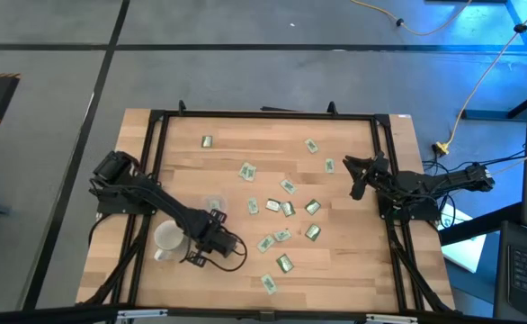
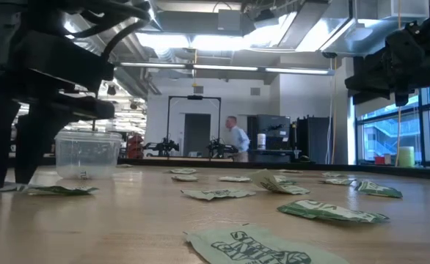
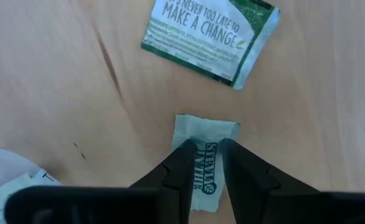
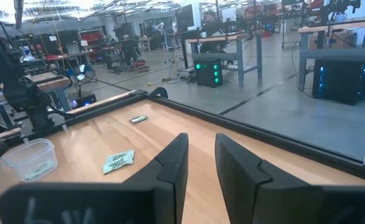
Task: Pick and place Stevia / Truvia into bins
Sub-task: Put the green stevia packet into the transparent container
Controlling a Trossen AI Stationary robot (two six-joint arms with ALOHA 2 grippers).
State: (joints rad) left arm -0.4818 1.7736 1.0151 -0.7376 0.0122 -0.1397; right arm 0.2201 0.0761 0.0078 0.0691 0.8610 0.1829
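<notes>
My left jaws straddle a small sachet (image 3: 202, 163) lying flat on the wood; the fingers stand a narrow gap apart, one at each long edge, tips down at the table. I cannot tell whether they have pinched it yet, and it is not lifted. My left gripper (image 1: 230, 245) is low at the near-left part of the table (image 1: 353, 270), just beside the white mug (image 1: 166, 238) and near the clear cup (image 2: 87, 154).

My right gripper (image 1: 357, 176) hangs above the right side, fingers parted, holding nothing; it looks out over the table's far rail.

Progress, as judged:
- Cup: at least one sachet appears to lie in its bottom in the right wrist view; the count is not readable.
- Left to do: most of it. A dozen or so Stevia / Truvia sachets (image 1: 285, 209) lie scattered over the middle and right of the table, a few near the far edge (image 1: 207, 141) and the near edge (image 1: 269, 283).

Target relative to the jaws: the sachet lies between the fingers, lengthwise along the gap, its far end sticking out past the tips. A second, larger sachet (image 3: 210, 36) lies beyond it, apart and clear of the fingers.
</notes>
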